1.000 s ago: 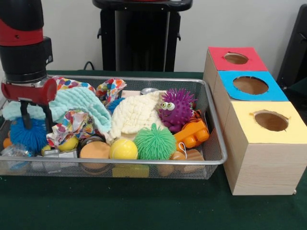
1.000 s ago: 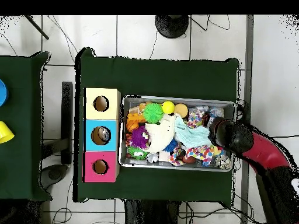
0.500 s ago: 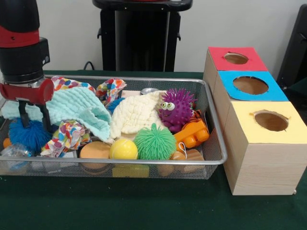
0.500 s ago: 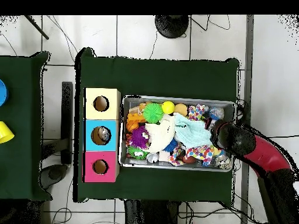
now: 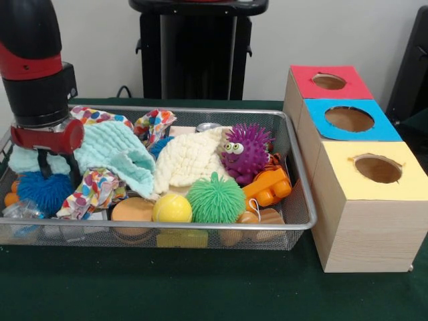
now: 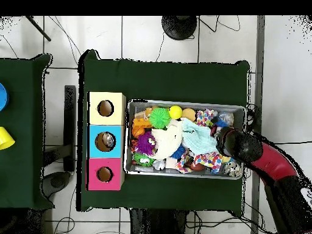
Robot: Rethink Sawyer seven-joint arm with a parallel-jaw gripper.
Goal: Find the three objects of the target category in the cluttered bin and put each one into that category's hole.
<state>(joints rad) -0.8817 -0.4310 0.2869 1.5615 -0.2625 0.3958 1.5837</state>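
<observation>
Gripper point(image 5: 56, 171) at the wire bin's point(image 5: 299, 175) left end, fingers open at the mint cloth point(image 5: 114, 154); blue spiky ball point(image 5: 41, 191) just below.

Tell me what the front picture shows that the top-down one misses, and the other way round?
Only the front view shows the purple toy's googly eyes and the gripper hanging over the blue spiky ball. Only the overhead view shows something lying inside the blue box's hole and the second table beside this one. Both show the mesh bin, the green spiky ball, the yellow ball and the three coloured boxes.
</observation>
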